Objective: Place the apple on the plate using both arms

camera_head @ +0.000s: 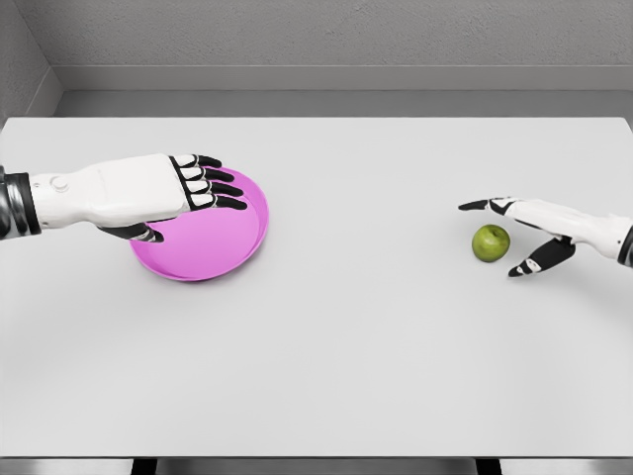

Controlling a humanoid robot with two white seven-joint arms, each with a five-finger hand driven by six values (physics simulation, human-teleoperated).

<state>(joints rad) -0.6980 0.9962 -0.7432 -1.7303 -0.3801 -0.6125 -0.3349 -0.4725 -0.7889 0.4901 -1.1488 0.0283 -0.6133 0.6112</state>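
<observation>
Hands are seen at opposite ends of a white table (326, 356) in this head-camera render. At far left, the left hand (163, 193) is extended over the far-left part of a pink plate (223, 233), palm down, with the black-tipped fingers (220, 188) held straight and close together and the thumb tucked beneath; nothing is gripped, and whether the plate is touched cannot be told. The plate is laid flat on the table's left half, its left part hidden by the hand. Well apart from it, toward the right edge, a green apple (491, 242) is set upright on the tabletop. The right hand (539, 233) is brought in from the right, just beside the apple, with the fingers spread wide: one finger is stretched out above and behind the fruit, the thumb is angled below it. The apple is not held.
</observation>
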